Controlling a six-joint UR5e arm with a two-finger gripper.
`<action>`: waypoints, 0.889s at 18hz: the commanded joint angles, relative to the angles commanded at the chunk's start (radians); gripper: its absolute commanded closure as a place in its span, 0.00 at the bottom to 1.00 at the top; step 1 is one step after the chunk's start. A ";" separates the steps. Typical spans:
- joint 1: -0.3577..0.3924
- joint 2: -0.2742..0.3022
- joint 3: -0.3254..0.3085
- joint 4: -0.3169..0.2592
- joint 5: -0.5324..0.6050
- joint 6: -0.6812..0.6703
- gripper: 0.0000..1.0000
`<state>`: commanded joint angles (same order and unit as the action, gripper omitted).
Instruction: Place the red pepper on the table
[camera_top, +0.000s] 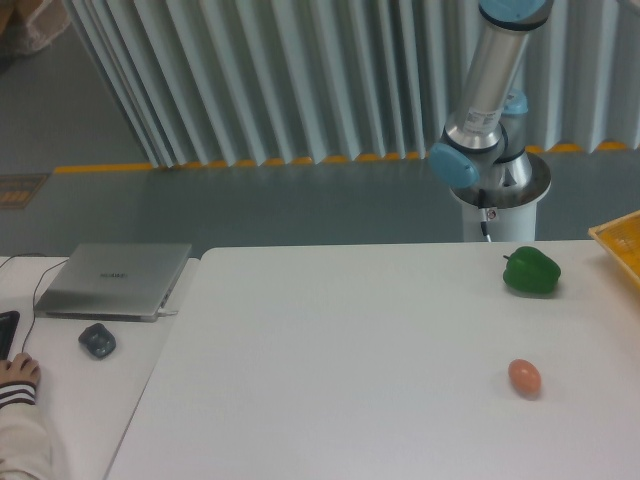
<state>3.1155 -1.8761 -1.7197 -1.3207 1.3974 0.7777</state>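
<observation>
- Two items sit on the table (330, 370): a green pepper (531, 271) right of centre near the far edge, and an orange-brown egg-shaped thing (524, 377) below it, lower right.
- Red pepper: not in frame anywhere. Can't say where it is; prob. off the right edge or up top w/ the tool.
- Gripper also out of shot. Only the arm (492, 95) base and lower links show, upper right, leaning up out of the top edge. So no telling how wide the fingers stand or whether they carry anything.
- A yellow tray (622, 243) corner pokes in at the right edge, just beside the green pepper's side of the table. Its contents can't be seen.
- Judgement: step in hand is fetch or carry, w/ the set-down not yet done.
- To do it well: pick a bare patch, e.g. centre or centre-left of the frame, well apart from the green pepper and the egg-shaped thing.
- Come down straight, slow near the top; lobed body may roll, so release only once it's resting.
- Stay off the left desk w/ laptop (112, 279), mouse (97, 340) and a person's hand (17, 372), lower left.
</observation>
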 joint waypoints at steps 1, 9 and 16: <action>0.002 0.002 0.003 -0.018 -0.002 0.005 0.00; -0.003 0.015 0.005 -0.017 -0.002 0.014 0.14; 0.005 0.015 0.008 -0.009 0.000 0.017 0.12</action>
<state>3.1201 -1.8607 -1.7119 -1.3300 1.3974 0.7946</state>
